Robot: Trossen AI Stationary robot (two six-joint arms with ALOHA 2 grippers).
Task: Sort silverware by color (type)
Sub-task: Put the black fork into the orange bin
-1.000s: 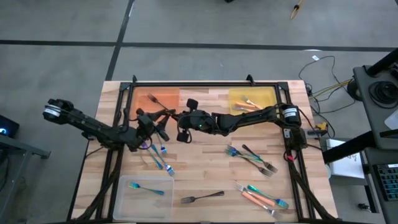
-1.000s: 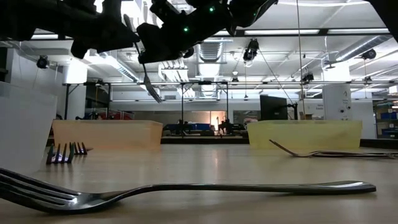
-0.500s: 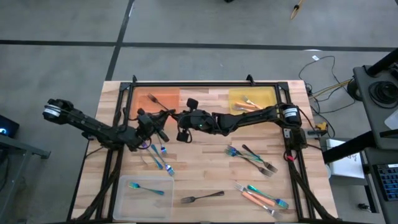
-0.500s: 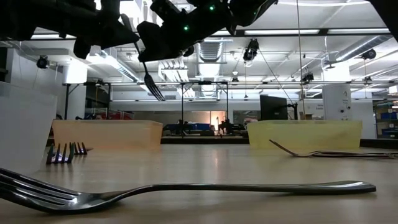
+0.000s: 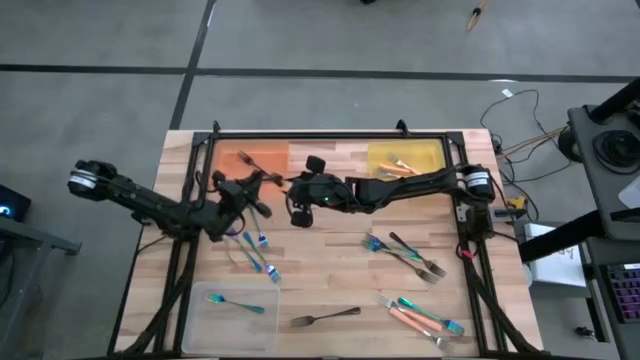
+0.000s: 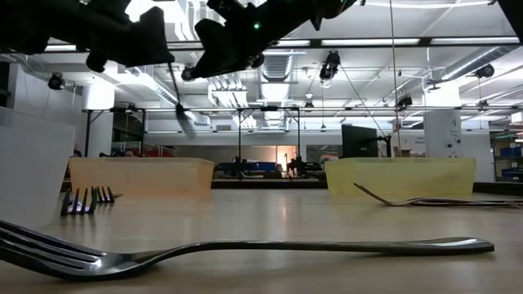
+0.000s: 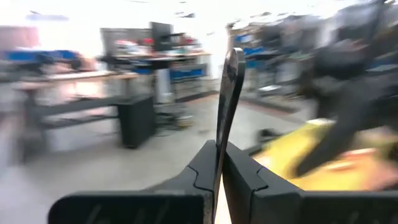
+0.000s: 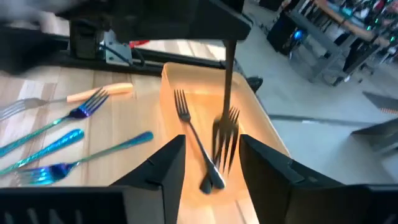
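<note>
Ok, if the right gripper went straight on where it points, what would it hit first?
Probably the dark grey metal fork hanging from the shut left gripper, right in front of the open right gripper. Beyond it lies the flat orange tray; depth is unclear.

Left arm reaches in from table's left edge toward centre rear; left gripper (image 5: 243, 190) raised, fingers (image 7: 198, 171) clamped tight. Right arm stretches across from right side; right gripper (image 5: 298, 195) close by, fingers (image 8: 163, 163) parted.
</note>
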